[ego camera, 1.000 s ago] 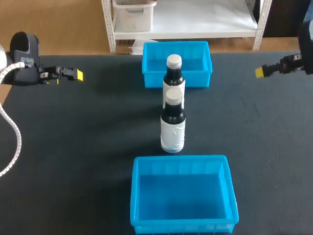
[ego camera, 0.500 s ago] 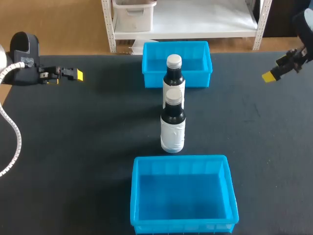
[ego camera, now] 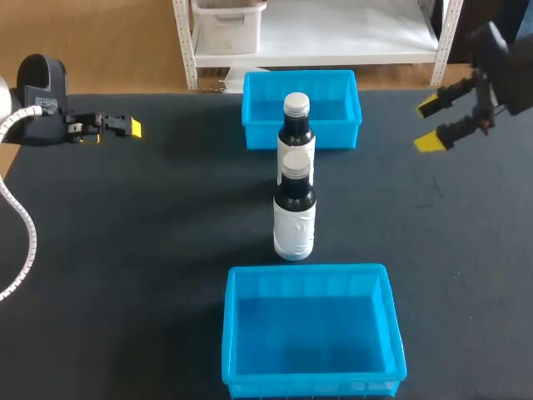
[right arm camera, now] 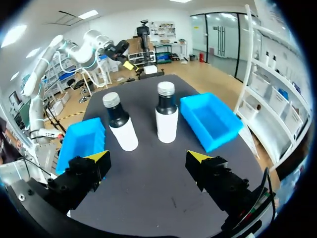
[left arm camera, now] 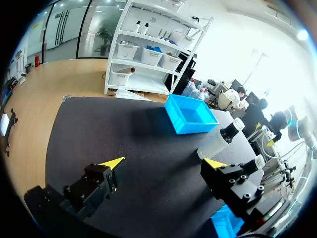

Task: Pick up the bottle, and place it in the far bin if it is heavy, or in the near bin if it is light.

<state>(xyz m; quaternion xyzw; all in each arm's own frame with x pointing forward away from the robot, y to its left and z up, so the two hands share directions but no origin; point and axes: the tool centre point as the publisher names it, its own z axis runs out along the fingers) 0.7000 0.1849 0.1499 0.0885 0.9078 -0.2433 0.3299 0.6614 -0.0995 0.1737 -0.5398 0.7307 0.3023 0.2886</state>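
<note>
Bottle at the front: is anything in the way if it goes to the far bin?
Yes. The far bottle stands upright right between the near bottle and the far bin. Nothing visible blocks the way to the near bin.

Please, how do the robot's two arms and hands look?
The left hand and the right hand both have black blocky fingers with bright yellow wedge-shaped tips. The left arm ends in a rounded black housing, and a white ribbed cable runs along it.
</note>
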